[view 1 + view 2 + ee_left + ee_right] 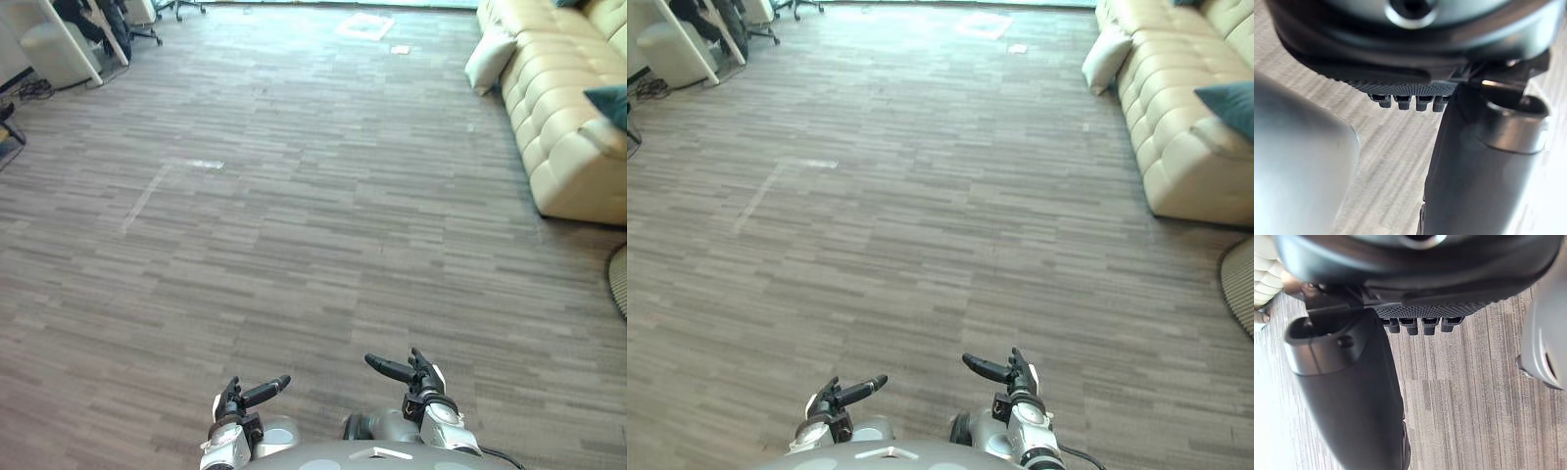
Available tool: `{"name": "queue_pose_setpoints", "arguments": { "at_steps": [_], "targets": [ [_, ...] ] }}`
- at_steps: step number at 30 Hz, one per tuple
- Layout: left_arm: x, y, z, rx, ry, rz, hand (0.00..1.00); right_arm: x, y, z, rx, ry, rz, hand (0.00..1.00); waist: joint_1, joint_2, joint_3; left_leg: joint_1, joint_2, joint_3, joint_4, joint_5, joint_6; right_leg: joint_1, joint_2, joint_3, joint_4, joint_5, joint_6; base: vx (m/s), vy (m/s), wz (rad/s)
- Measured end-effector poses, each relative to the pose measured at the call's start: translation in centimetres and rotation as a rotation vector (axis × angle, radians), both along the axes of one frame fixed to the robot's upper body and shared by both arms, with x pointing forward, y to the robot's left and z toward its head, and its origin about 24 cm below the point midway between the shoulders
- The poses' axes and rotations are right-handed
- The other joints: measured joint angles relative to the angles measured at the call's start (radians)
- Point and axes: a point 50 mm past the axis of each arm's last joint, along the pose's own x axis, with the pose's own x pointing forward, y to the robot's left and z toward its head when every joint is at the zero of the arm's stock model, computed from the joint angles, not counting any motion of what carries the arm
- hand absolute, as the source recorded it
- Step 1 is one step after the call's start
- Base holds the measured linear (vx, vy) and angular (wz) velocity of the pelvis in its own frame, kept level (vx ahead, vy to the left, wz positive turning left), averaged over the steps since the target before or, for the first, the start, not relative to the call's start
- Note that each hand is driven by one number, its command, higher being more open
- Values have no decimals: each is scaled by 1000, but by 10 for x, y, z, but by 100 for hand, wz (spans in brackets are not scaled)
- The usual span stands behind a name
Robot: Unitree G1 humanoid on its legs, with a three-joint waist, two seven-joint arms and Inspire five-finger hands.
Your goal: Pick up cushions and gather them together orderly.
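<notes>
Cushions are not yet gathered: a cream cushion point(488, 61) stands on the floor leaning against the front of the beige sofa point(558, 127), and a dark teal cushion point(609, 102) lies up on its seat. The left hand point(235, 399) and right hand point(419, 378) hang low by the body, fingers loosely extended, both empty. I judge the task barely begun: crossing the floor point(294, 196) and every pick-up remain

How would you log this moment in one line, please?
left hand open, empty | right hand open, empty | white cushion on floor against sofa | dark cushion on sofa
</notes>
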Motion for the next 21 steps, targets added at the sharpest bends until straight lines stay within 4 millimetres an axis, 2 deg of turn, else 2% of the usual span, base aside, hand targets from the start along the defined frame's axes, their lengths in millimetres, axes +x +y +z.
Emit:
{"name": "queue_pose_setpoints", "arguments": {
  "at_steps": [2, 4, 6, 8, 9, 10, 11, 12, 13, 14, 15, 16, 17, 18, 19, 20, 21],
  "targets": [
    [2, 1, 3, -10, -30, 39, 100, -1, 1, -1, -8, 13, -2, 100, 9, 2, 4, -83, -11, 46, -195, -8, 12, 67, 0, 40, -54, -2, 15, 438, 38, -57],
    [3, -1, 3, -22, -46, 67, 100, -4, 1, -2, -9, 30, -5, 100, 27, -1, 8, -111, -31, 66, -378, 1, 7, 119, -11, 79, -92, -10, 35, 456, 133, -61],
    [5, 0, 5, -14, -65, 79, 100, -9, 0, -4, -10, 42, -7, 100, 44, 0, 5, -141, -51, 65, -579, 64, 13, 188, -26, 128, -131, -56, 83, 552, 218, -67],
    [5, 1, 6, -13, -71, 82, 100, -11, 0, -5, -10, 47, -8, 100, 50, -5, 0, -148, -52, 65, -563, 117, 48, 208, -40, 148, -128, -85, 100, 593, 255, -51],
    [4, 4, 7, -6, -75, 84, 100, -16, 3, -7, -1, 62, -11, 100, 60, -28, -26, -152, -65, 98, -501, 150, 73, 214, -86, 179, -102, -131, 136, 617, 248, -62],
    [4, 9, 7, 4, -70, 83, 100, -20, 5, -8, 5, 73, -14, 100, 60, -55, -36, -145, -82, 126, -456, 99, 99, 188, -124, 189, -6, -145, 159, 747, 321, -63],
    [4, 10, 6, 6, -64, 82, 100, -21, 5, -8, 6, 73, -14, 100, 61, -63, -38, -132, -89, 138, -448, 78, 100, 156, -140, 198, 74, -143, 161, 621, 314, -43],
    [2, 13, 5, 14, -50, 79, 100, -21, 5, -8, 7, 75, -14, 100, 60, -78, -43, -91, -111, 159, -448, 35, 110, 67, -177, 216, 302, -106, 199, 720, 371, -19],
    [2, 15, 4, 21, -34, 67, 100, -21, 1, -8, -2, 72, -18, 100, 51, -88, -38, -33, -137, 162, -456, -6, 117, -26, -206, 237, 546, -10, 240, 469, 242, -7],
    [1, 16, 3, 21, -20, 64, 100, -21, 1, -7, -3, 69, -22, 100, 49, -85, -31, 1, -151, 162, -465, -24, 117, -61, -220, 238, 641, 6, 248, 550, 240, 15],
    [-2, 15, 1, 18, 10, 68, 100, -19, -2, -6, -5, 54, -34, 100, 43, -85, -22, 99, -174, 161, -498, -62, 121, -121, -244, 221, 792, 4, 246, 428, 162, 17],
    [-3, 14, 0, 21, 17, 62, 100, -18, -4, -5, -10, 41, -35, 100, 38, -79, -21, 160, -182, 156, -527, -77, 121, -157, -251, 191, 833, -4, 232, 647, 210, 28],
    [-5, 11, -2, 23, 31, 35, 100, -14, -5, -2, -18, 11, -37, 100, 27, -67, -20, 236, -185, 142, -580, -95, 120, -222, -253, 125, 835, -21, 205, 502, 106, 27],
    [-6, 10, -2, 23, 36, 27, 100, -13, -5, -1, -19, 4, -37, 100, 22, -64, -22, 258, -185, 138, -597, -100, 118, -246, -252, 103, 824, -25, 197, 616, 74, 37],
    [-8, 9, -3, 26, 46, 6, 100, -9, -5, 2, -23, -27, -38, 100, 10, -62, -21, 313, -184, 124, -644, -107, 108, -316, -248, 45, 769, -35, 182, 514, 16, 35],
    [-11, 9, -5, 26, 64, 5, 100, -4, -6, 4, -26, -54, -40, 100, 1, -61, -20, 375, -182, 117, -695, -108, 96, -370, -233, -4, 669, -47, 161, 450, -20, 35],
    [-13, 9, -6, 25, 73, 3, 100, -2, -6, 5, -26, -62, -40, 100, -4, -61, -20, 418, -181, 116, -728, -114, 89, -395, -218, -27, 592, -44, 157, 483, -53, 24]
  ]
}}
